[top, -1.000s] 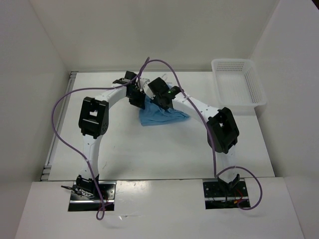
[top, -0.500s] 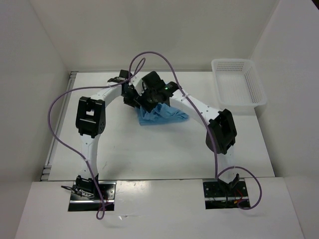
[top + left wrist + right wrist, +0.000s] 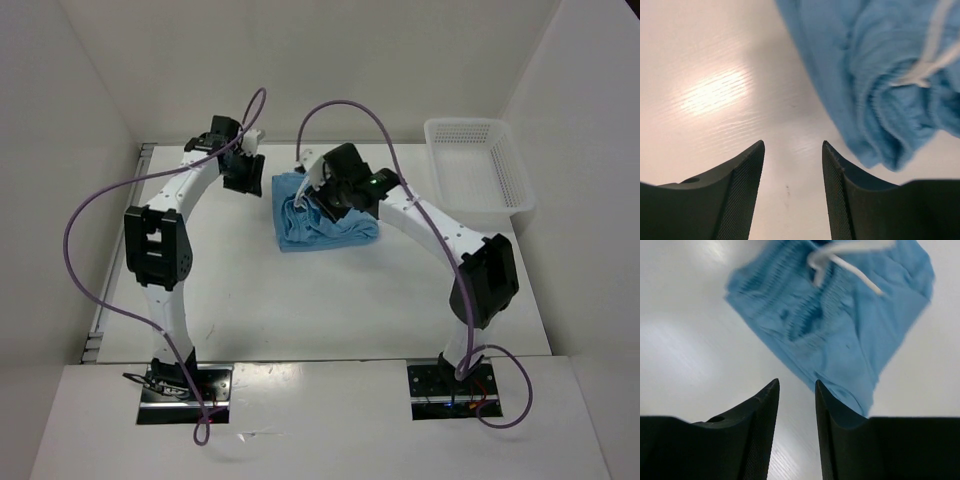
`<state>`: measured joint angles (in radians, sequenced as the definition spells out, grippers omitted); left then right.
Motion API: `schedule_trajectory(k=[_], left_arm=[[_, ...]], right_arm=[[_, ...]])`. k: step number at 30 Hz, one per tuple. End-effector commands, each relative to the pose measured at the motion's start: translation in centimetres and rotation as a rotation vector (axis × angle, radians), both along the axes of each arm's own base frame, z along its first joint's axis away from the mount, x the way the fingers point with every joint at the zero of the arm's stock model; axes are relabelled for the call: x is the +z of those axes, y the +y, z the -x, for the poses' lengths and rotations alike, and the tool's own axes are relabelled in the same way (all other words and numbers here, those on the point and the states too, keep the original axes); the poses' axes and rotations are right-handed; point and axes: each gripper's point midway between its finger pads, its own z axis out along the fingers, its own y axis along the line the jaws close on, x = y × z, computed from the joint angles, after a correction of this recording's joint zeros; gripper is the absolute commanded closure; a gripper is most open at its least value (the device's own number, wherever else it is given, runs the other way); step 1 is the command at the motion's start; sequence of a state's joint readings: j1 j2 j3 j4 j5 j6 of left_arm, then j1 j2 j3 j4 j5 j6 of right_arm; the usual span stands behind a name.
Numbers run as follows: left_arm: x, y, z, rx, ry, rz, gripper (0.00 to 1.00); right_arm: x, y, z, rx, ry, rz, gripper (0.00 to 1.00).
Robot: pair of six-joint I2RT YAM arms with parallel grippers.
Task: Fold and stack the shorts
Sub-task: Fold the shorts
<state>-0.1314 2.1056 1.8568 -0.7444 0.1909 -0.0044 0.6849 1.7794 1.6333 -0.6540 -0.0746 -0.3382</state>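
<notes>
The shorts (image 3: 330,228) lie bundled at the table's (image 3: 300,300) far middle, and we judge the fold needs squaring before stacking. Our left gripper (image 3: 792,167), jaws apart and empty, sits just beside the bundle's left edge. The right gripper (image 3: 796,405) hovers over it, jaws narrowly apart, holding nothing (drawstring loose on top). Open tabletop lies toward the bases; the basket (image 3: 478,180) stands well apart

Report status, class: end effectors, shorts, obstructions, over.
Left end effector open, empty, beside shorts. Right end effector open, empty, above shorts. Shorts roughly folded on table. Basket apart, far right.
</notes>
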Motion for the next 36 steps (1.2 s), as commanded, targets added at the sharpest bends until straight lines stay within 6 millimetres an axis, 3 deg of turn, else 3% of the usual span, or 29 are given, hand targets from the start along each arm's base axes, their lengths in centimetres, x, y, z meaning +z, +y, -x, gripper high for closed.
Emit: schedule_trajectory(k=[1, 2, 4, 5, 6, 10, 12, 13, 14, 18, 19, 24, 26, 27, 29, 31, 32, 34, 35, 36], left_arm=[[7.6, -4.4, 0.8, -0.102, -0.152, 0.057, 0.42], [8.6, -5.4, 1.3, -0.129, -0.171, 0.073, 0.42], [8.9, -9.0, 2.7, -0.217, -0.16, 0.121, 0.41], [8.8, -10.1, 3.4, -0.247, -0.147, 0.134, 0.4], [8.0, -12.5, 4.4, -0.299, -0.125, 0.134, 0.4], [3.0, -17.4, 6.4, -0.395, -0.033, 0.081, 0.38], [1.9, -18.5, 6.5, -0.409, -0.031, 0.055, 0.37], [1.6, -18.8, 6.3, -0.411, -0.035, 0.043, 0.32], [0.5, -19.0, 6.2, -0.407, -0.03, 0.013, 0.32], [-1.0, -19.3, 4.4, -0.383, -0.062, -0.036, 0.31], [-0.4, -19.4, 3.7, -0.372, -0.09, -0.043, 0.31], [-2.7, -19.9, 3.4, -0.368, -0.083, -0.093, 0.31], [-4.0, -20.2, 3.7, -0.378, -0.06, -0.102, 0.41], [-4.0, -20.2, 3.7, -0.378, -0.06, -0.102, 0.6], [-4.0, -20.2, 3.7, -0.378, -0.06, -0.102, 0.86], [-2.7, -19.8, 3.5, -0.368, -0.08, -0.094, 1.0], [-0.7, -19.2, 3.0, -0.35, -0.119, -0.087, 1.0], [1.4, -18.3, 2.7, -0.327, -0.155, -0.082, 1.0], [4.0, -17.3, 2.2, -0.301, -0.205, -0.075, 1.0], [4.8, -16.9, 2.4, -0.291, -0.22, -0.082, 1.0]], right_arm=[[3.0, -4.9, -3.1, -0.179, -0.096, -0.07, 0.59], [1.6, -7.2, -3.7, -0.23, -0.08, -0.047, 0.58], [0.9, -9.0, -4.2, -0.274, -0.091, -0.044, 0.56], [-0.6, -10.5, -3.8, -0.3, -0.07, -0.027, 0.56], [-1.1, -11.5, -3.8, -0.32, -0.082, -0.004, 0.55], [-4.4, -14.6, -3.2, -0.375, -0.062, 0.038, 0.44], [-4.5, -15.4, -3.0, -0.388, -0.062, 0.029, 0.43], [-4.8, -15.9, -3.0, -0.396, -0.058, 0.024, 0.41], [-5.2, -16.0, -2.7, -0.396, -0.057, 0.024, 0.41], [-5.9, -16.3, -2.0, -0.384, -0.052, 0.019, 0.4], [-6.4, -16.4, -1.8, -0.384, -0.043, 0.024, 0.4], [-7.2, -16.3, -1.4, -0.375, -0.033, 0.02, 0.4], [-7.8, -16.4, -1.3, -0.375, -0.033, 0.02, 0.38], [-8.2, -16.4, -1.2, -0.375, -0.033, 0.02, 0.35], [-9.0, -16.1, -0.9, -0.359, -0.011, 0.015, 0.31], [-9.5, -15.5, -0.6, -0.331, 0.013, -0.004, 0.31], [-9.7, -15.2, -0.7, -0.324, 0.017, -0.011, 0.31], [-9.9, -15.0, -0.8, -0.315, 0.022, -0.018, 0.31], [-9.7, -14.8, -1.2, -0.321, 0.017, -0.029, 0.3], [-9.3, -14.6, -1.6, -0.321, 0.006, -0.035, 0.3]])
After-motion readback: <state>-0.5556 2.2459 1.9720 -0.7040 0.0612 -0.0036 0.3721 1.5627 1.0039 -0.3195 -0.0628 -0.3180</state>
